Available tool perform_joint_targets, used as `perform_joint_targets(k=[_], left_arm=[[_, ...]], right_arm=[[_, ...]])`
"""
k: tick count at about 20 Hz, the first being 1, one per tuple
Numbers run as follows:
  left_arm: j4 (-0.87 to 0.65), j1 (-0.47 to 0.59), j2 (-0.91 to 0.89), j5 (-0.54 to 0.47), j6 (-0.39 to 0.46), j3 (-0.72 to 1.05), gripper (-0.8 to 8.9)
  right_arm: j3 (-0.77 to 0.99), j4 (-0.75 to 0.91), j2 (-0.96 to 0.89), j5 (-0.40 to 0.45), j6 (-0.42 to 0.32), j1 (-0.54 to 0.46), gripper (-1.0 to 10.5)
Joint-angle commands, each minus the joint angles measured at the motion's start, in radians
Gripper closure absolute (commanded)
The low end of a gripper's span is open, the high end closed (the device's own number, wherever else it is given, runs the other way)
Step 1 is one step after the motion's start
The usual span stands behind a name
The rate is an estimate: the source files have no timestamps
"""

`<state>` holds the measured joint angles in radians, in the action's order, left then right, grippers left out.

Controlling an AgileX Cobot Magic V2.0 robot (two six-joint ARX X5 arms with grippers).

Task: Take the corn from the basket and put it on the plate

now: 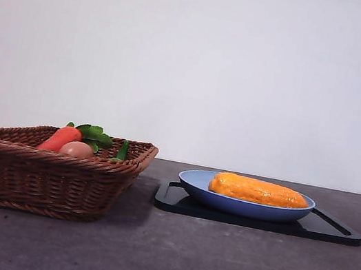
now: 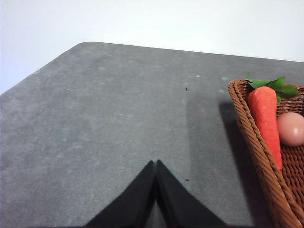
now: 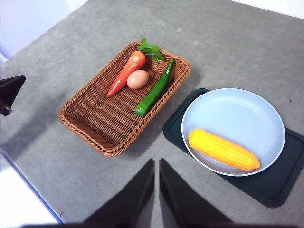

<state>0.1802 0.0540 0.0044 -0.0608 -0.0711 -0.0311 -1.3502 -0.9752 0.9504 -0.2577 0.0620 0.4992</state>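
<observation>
The corn (image 3: 224, 149) lies flat inside the light-blue plate (image 3: 247, 109), toward one side of it, and the plate sits on a black tray (image 3: 278, 185) on the grey tabletop (image 3: 237, 42) just beside the basket (image 3: 95, 128); judged from this, the placing looks done. The basket holds only a carrot (image 3: 126, 73), a small pinkish egg (image 3: 137, 79) and a long green pepper (image 3: 154, 92). The cob's glossy, bumpy skin suggests a hard, light plastic model: stiff, not fragile, but probably slick, and round enough to roll on the smooth plate if nudged. If it had to be taken again, the best hold would likely be across the thick middle, with the jaws at right angles to its length, where the kernel rows give some bite. Its long axis runs level with the plate floor. In the right wrist view the fuller, rounded end is toward the basket and the tapered end points away from it, toward the tray's far corner; in the front view it shows nearly broadside. The right tool (image 3: 156, 164) hangs high above the scene, jaws nearly touching and holding nothing. The left tool (image 2: 155, 164) is likewise closed and empty, over bare tabletop beside the basket, well apart from the corn.
</observation>
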Motion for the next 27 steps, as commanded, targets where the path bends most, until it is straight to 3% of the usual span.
perform_joint_targets(k=[1, 10, 11, 12, 15, 17, 20, 22, 27], left_arm=[[0.007, 0.001, -0.001, 0.001, -0.009, 0.027, 8.10], [0.007, 0.001, -0.001, 0.001, -0.009, 0.027, 8.10], [0.007, 0.001, -0.001, 0.001, -0.009, 0.027, 8.10], [0.007, 0.001, -0.001, 0.001, -0.009, 0.027, 8.10], [0.007, 0.001, -0.001, 0.001, -0.009, 0.027, 8.10], [0.007, 0.001, -0.002, 0.001, -0.009, 0.027, 8.10], [0.007, 0.001, -0.001, 0.001, -0.009, 0.027, 8.10], [0.007, 0.001, -0.001, 0.001, -0.009, 0.027, 8.10], [0.007, 0.001, -0.001, 0.002, -0.009, 0.027, 8.10]], right_arm=[[-0.011, 0.010, 0.007, 0.001, 0.016, 0.007, 9.5], [-0.011, 0.010, 0.007, 0.001, 0.016, 0.007, 9.5], [-0.011, 0.018, 0.007, 0.005, -0.015, 0.007, 9.5], [-0.011, 0.027, 0.007, 0.024, -0.045, 0.006, 9.5], [0.006, 0.090, -0.021, 0.203, -0.083, -0.057, 9.5], [0.103, 0.226, -0.087, 0.211, -0.079, -0.145, 9.5], [0.381, 0.494, -0.269, 0.132, -0.034, -0.299, 9.5], [0.573, 0.650, -0.403, 0.127, -0.007, -0.384, 9.5], [0.854, 0.819, -0.615, 0.170, -0.028, -0.483, 9.5]])
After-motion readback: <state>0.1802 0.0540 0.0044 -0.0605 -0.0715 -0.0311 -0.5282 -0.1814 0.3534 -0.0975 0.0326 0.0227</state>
